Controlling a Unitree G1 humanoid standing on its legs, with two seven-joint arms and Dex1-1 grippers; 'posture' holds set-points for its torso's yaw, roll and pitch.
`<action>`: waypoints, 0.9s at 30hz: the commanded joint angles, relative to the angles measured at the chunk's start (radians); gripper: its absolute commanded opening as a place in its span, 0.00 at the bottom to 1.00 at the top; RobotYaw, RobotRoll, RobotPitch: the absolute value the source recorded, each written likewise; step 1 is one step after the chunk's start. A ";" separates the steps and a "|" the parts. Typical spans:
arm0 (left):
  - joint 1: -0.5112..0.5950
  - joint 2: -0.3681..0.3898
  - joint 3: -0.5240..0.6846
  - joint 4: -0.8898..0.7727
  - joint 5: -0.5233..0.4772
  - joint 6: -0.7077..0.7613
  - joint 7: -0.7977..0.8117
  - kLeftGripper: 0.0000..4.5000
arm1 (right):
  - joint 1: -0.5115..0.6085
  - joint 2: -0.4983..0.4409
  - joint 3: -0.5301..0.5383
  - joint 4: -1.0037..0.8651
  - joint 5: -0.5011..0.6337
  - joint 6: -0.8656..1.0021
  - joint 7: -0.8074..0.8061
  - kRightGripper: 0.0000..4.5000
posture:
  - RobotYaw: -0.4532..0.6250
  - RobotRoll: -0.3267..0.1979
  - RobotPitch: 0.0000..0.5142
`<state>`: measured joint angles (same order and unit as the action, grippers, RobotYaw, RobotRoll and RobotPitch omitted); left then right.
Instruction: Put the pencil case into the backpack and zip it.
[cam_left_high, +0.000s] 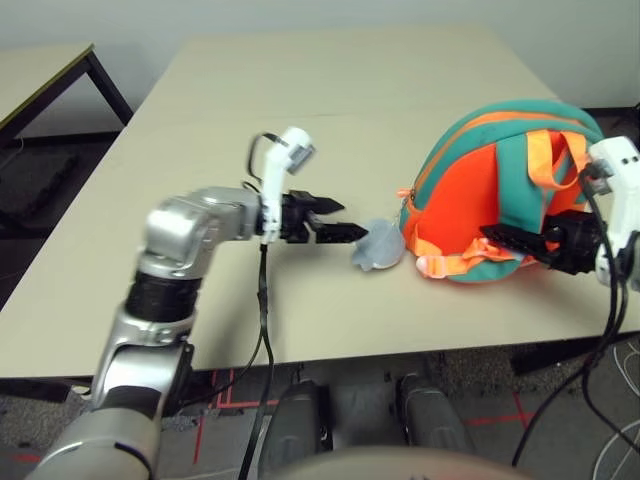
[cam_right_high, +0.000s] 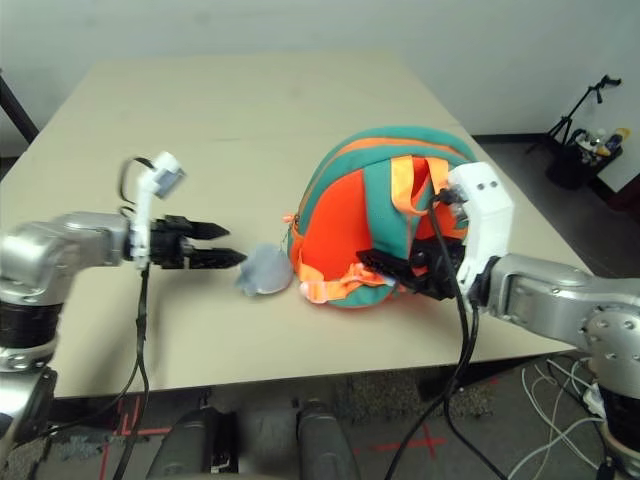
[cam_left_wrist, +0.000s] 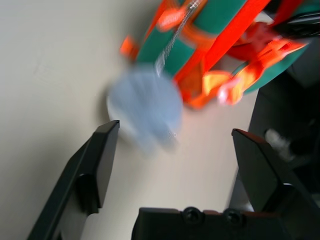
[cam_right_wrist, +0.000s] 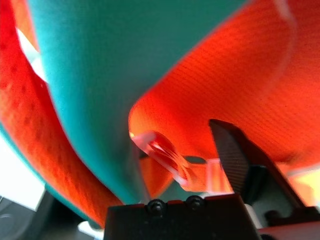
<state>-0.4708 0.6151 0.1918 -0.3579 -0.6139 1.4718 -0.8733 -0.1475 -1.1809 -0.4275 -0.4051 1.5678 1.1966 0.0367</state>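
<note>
Drawing back across the table (cam_left_high: 300, 100) with the left gripper (cam_left_high: 352, 222), black fingers spread well apart and clamped on nothing. Backing away from the grey fin (cam_left_high: 378, 245), which lies just beside the fingertips at their 3 o'clock, apart from them. Seeing in the left wrist view a thin silver chain (cam_left_wrist: 175, 30) tying that fin to the orange trim. Judging the fin to serve as a handle for the zip, though the open gripper is now leaving it.

Finding the backpack (cam_left_high: 470, 190) on its side at about 3 o'clock on the table, orange back panel and straps (cam_left_high: 545, 160) turned toward the robot, fin end pointing to 9 o'clock. Pressing the right gripper (cam_left_high: 505, 240) against the bag's 4 o'clock flank, in among the straps; open, with fabric filling the right wrist view. Judging this hold as a brace, now loosening as the other arm withdraws.

Counting: one backpack, one fin, one chain, two grippers, at least two orange straps. Counting no pencil case anywhere in view; possibly already inside the bag, but cannot tell. Cannot tell either how far the zip is closed.
</note>
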 joint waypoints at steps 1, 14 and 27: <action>0.130 0.078 0.164 -0.001 0.018 0.039 0.066 1.00 | 0.054 -0.047 -0.133 0.043 0.073 0.035 -0.048 0.99 | 0.36 0.62 0.13; 0.209 0.140 0.329 0.574 0.312 -0.647 0.398 1.00 | 0.258 -0.176 -0.597 0.343 -0.274 0.223 0.241 0.99 | 0.36 0.62 0.06; 0.003 0.053 0.240 0.863 0.377 -0.947 0.533 1.00 | 0.107 0.017 -0.315 0.528 -0.685 -0.153 0.471 0.99 | 0.34 0.62 0.06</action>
<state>-0.4574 0.6797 0.4457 0.4539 -0.2643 0.5709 -0.3641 -0.0039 -1.1969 -0.8057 0.1006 0.9221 1.1010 0.5013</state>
